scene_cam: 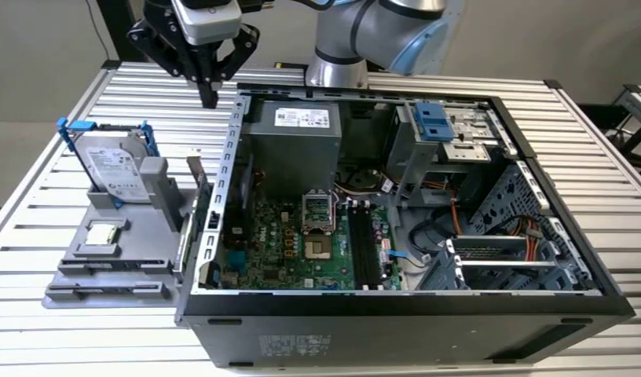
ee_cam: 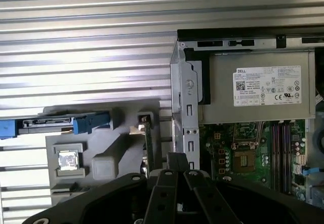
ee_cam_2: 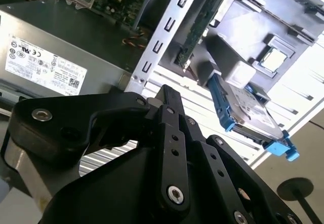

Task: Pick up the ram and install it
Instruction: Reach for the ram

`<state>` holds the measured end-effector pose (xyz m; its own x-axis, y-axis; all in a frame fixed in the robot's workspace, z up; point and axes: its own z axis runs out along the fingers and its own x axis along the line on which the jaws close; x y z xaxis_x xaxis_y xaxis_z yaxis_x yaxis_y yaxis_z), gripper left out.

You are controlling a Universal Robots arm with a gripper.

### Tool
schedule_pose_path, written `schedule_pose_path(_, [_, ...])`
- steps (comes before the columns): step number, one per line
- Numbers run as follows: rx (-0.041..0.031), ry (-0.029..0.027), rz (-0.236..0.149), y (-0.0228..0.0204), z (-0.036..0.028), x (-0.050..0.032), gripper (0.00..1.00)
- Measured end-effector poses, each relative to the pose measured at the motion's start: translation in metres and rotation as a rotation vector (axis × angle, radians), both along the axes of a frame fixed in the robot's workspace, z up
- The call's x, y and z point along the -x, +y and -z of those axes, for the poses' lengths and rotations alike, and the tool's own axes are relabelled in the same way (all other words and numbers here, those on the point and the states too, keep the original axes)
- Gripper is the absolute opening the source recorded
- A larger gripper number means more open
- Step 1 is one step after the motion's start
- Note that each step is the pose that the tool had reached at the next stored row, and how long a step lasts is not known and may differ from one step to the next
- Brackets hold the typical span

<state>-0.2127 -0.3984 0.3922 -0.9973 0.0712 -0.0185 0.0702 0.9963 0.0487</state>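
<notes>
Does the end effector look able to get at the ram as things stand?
Probably yes: the end effector hangs behind the ram, which stands upright in the grey holder beside the case wall, with nothing between them. Its fingers look shut, though.

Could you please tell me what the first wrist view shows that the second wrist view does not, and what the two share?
The first wrist view adds the black memory slots on the green board, seen from straight above. The second wrist view adds the flat silver face of the hard drive and the floor beyond the table. Both wrist views share the shut pincer, the ram standing on edge in the grey holder, the hard drive's blue frame and the labelled power supply.
</notes>
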Motion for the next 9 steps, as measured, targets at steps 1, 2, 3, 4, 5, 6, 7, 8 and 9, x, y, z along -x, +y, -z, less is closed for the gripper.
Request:
schedule_pose_path(1, [0.0,0.0,0.0,0.0,0.0,0.0015,0.0])
schedule_pose_path(2, [0.0001,0.0,0.0,0.0,0.0,0.0031,0.0])
schedule_pose_path(3, [0.0001,0.0001,0.0,0.0,0.0,0.0049,0.0])
schedule_pose_path(4, [0.0,0.0,0.0,0.0,0.0,0.0064,0.0])
schedule_pose_path(5, [0.0,0.0,0.0,0.0,0.0,0.008,0.0])
schedule_pose_path(6, [0.0,0.0,0.0,0.0,0.0,0.0095,0.0])
schedule_pose_path(7, [0.0,0.0,0.0,0.0,0.0,0.0111,0.0])
schedule_pose_path(8, [0.0,0.0,0.0,0.0,0.0,0.0125,0.0])
schedule_pose_path(9, [0.0,0.0,0.0,0.0,0.0,0.0141,0.0])
